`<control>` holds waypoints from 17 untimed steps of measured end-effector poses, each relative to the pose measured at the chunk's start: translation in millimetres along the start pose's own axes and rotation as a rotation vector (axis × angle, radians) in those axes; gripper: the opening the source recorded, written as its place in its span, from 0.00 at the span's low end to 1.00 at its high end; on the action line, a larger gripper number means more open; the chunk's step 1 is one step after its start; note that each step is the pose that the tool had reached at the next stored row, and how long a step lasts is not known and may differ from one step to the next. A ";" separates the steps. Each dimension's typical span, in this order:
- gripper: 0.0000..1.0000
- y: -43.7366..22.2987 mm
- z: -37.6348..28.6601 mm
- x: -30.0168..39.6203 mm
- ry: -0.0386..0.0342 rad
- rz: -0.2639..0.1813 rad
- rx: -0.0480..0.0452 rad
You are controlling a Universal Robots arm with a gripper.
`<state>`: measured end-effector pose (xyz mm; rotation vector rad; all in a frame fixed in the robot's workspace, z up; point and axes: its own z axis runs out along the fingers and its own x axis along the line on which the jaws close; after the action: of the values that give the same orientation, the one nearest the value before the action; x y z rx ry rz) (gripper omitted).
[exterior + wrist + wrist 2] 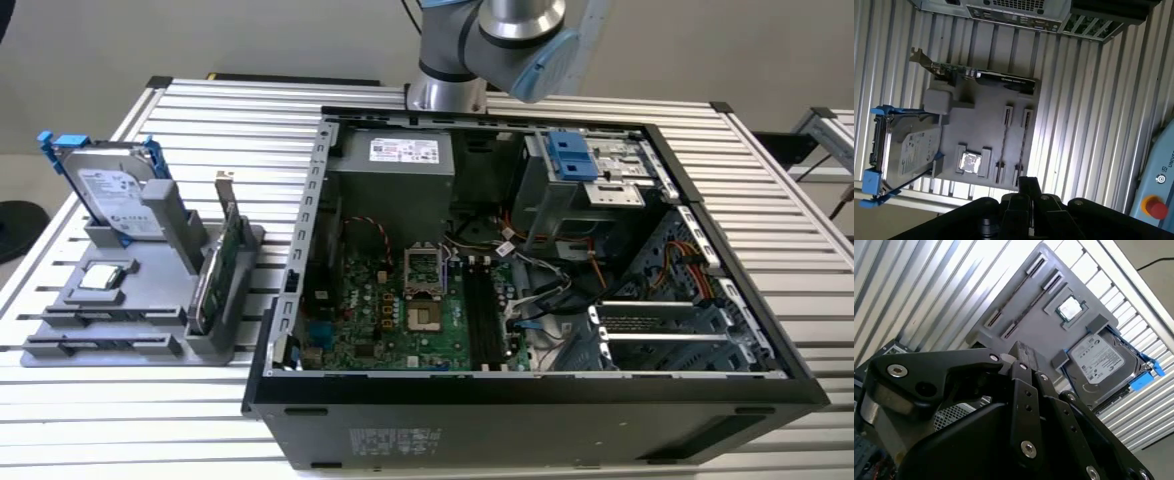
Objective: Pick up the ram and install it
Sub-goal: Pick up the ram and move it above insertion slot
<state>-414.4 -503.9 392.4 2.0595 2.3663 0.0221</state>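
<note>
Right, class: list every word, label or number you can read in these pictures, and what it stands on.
Hard drive label: print too small to read.
Power supply label: too small to read.
Computer case front sticker: blurred.
Blue teach pendant lettering: cut off at the edge.
Nothing can be quoted.

Both wrist views overlook the holder [1034, 330] [986, 117] (exterior too).
</note>
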 end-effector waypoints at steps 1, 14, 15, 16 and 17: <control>0.00 -0.1 0.0 0.0 -0.0001 0.007 0.0000; 0.00 -1.1 0.3 0.1 -0.0020 0.149 -0.0010; 0.00 -1.1 0.3 0.2 -0.0022 0.159 -0.0009; 0.00 -1.2 0.3 0.2 -0.0022 0.169 -0.0011; 0.00 -1.2 0.3 0.2 -0.0024 0.177 -0.0011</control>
<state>-415.6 -503.9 392.1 2.2600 2.1738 0.0215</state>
